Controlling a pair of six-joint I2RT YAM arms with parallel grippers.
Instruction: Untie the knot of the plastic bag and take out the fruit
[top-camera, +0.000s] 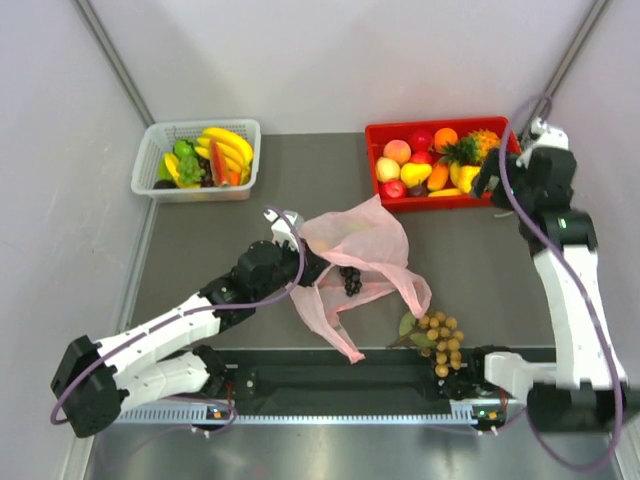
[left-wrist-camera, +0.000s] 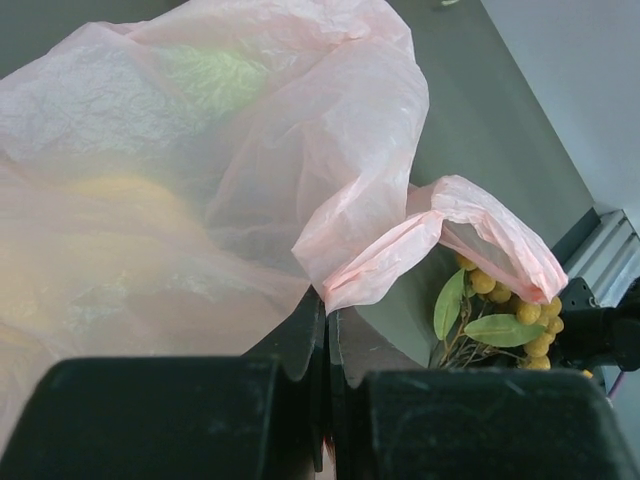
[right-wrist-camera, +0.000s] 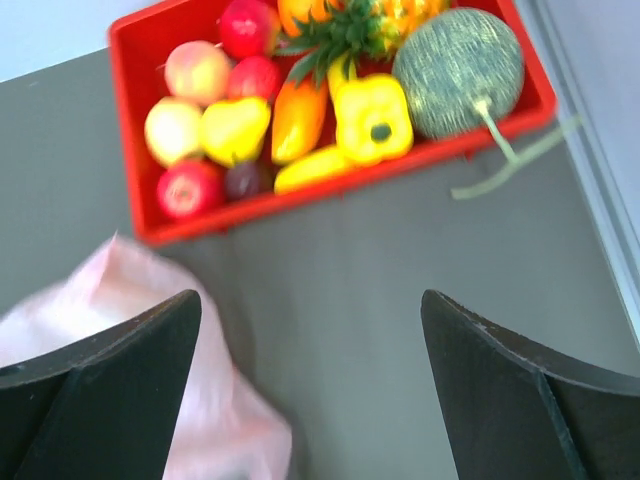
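1. One pale-pink plastic bag (top-camera: 365, 245).
2. One red tray (top-camera: 372, 170).
3. One white mesh basket (top-camera: 148, 155).
4. Two grape bunches: tan grapes (top-camera: 442, 340), dark purple grapes (top-camera: 351, 280).
5. Two robot arms: left arm (top-camera: 160, 340), right arm (top-camera: 565, 290).

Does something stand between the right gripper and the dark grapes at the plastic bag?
Yes: raised pink bag film stands between right gripper and dark grapes. Pink plastic bag film folds around them; whether it covers them, I cannot tell.
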